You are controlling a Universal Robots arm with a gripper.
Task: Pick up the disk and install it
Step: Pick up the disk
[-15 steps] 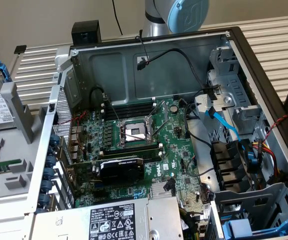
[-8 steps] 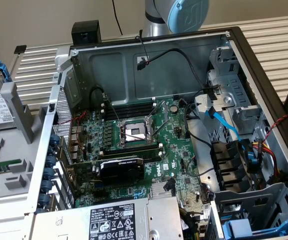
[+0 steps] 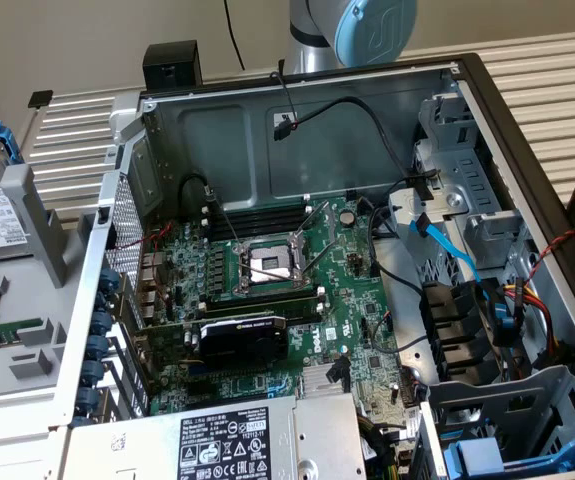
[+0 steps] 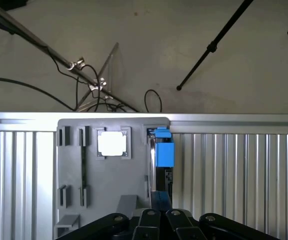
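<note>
Pinched shut at the end effector, apparently empty. Straight ahead, near the tips: disk on edge in the holder's slot, long axis running directly away.

Surface: pale ribbed metal slats, bare at the edges.
Middle: open computer case lies on its side on the slats, inside facing up.
Exterior view's left: grey plastic parts tray lies flat on the slats, just beside the case.
</note>
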